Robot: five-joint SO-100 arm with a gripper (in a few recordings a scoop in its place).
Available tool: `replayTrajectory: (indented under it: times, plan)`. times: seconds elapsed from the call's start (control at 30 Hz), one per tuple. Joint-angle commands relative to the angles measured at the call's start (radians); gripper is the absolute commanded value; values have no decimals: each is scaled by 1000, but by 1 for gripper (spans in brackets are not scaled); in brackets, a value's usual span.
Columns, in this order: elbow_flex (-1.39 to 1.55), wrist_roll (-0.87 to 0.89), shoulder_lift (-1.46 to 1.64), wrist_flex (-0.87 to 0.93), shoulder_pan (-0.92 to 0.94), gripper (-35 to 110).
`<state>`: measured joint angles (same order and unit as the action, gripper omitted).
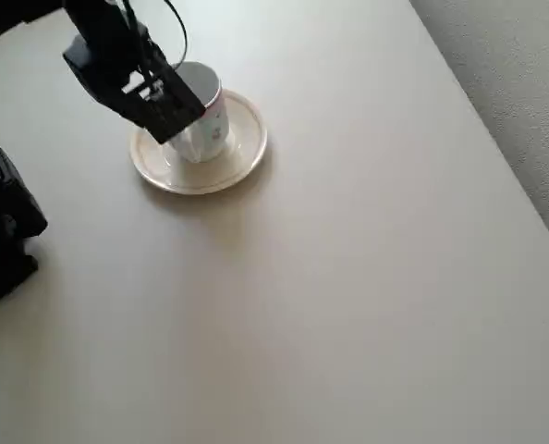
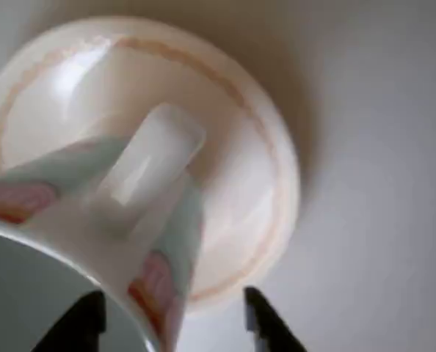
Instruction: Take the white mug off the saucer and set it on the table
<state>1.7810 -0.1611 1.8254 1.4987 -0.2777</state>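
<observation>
The white mug (image 1: 207, 128) stands on the saucer (image 1: 245, 155) at the upper left of the table (image 1: 348, 277). My black gripper (image 1: 173, 113) hangs right over the mug's left side and hides part of it. In the wrist view the mug (image 2: 93, 220) is very close, its loop handle (image 2: 152, 154) pointing away from me, with the saucer (image 2: 255, 147) beneath it. My gripper (image 2: 175, 323) is open and straddles the mug's wall: one fingertip sits over the mug's inside, the other fingertip (image 2: 266, 326) outside with a gap to the wall.
The arm's black base (image 1: 2, 231) sits at the left edge. Grey carpet (image 1: 524, 83) lies beyond the table's right edge. Bare tabletop stretches to the right of and below the saucer.
</observation>
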Motion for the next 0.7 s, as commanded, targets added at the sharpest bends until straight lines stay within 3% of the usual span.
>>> replayTrajectory:
  times: [0.0,0.37,0.67]
  plan:
    - [54,-2,-11,-92,-20,21]
    - [83,-8,-109,-210,-29,17]
    - [83,-26,-199,-287,-12,3]
